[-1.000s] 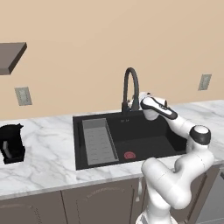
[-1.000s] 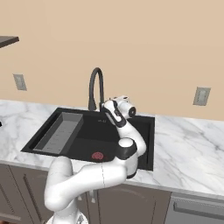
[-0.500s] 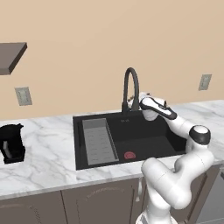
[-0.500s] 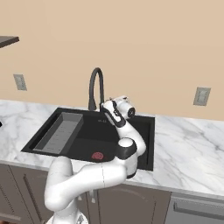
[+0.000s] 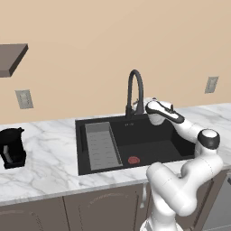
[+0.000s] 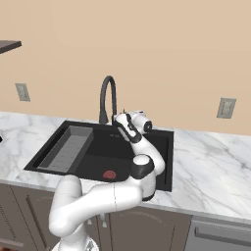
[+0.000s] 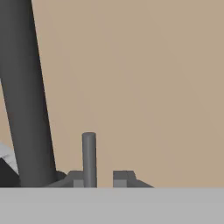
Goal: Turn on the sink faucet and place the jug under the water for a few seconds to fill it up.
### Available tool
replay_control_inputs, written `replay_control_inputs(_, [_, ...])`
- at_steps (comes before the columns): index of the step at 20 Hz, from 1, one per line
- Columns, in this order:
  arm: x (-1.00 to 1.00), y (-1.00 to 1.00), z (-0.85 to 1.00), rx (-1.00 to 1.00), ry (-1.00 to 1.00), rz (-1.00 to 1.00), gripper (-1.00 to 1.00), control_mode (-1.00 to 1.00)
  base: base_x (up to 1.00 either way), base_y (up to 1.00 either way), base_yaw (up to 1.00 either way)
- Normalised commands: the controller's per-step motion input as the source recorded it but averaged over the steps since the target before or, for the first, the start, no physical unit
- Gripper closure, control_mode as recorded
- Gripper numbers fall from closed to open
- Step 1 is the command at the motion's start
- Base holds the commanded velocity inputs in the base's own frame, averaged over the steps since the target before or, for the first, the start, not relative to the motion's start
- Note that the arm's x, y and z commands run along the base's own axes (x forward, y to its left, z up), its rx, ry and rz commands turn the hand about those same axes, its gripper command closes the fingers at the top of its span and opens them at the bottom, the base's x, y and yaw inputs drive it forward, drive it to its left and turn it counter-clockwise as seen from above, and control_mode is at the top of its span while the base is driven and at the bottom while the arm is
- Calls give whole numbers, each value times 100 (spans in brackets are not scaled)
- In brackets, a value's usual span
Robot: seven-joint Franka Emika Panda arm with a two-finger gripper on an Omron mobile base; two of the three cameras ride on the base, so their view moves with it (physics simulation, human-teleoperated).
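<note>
Jaws (image 7: 101, 178) open beside the sink faucet (image 5: 134, 92) lever, sink (image 5: 149, 146) back edge, jug (image 5: 11, 146) well apart left

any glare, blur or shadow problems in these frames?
Left base view: flat, even light, no glare; faucet sharp. Right base view: same, sink interior very dark, little detail. Hand view: soft, blocky; faucet stem blurred at edges, fingers barely visible.

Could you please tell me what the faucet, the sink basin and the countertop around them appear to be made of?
Tall black gooseneck faucet: probably matte-coated metal, uniformly dark, no glints. Black rectangular sink basin: similar matte black, metal or composite; unclear which. White grey-veined countertop: looks like polished marble, or an imitation, judging by irregular grey veins.
</note>
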Motion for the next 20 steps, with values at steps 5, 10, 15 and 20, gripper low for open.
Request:
replay_control_inputs(5, [18, -75, -1, 21, 17, -13, 100, -100, 0, 0, 0])
replay_control_inputs(10, [25, -63, -3, 19, 19, -19, 100, -100, 0, 0, 0])
replay_control_inputs(15, [28, -59, -6, 18, 22, -21, 100, -100, 0, 0, 0])
replay_control_inputs(20, [14, -41, -15, 10, 20, -18, 100, -100, 0, 0, 0])
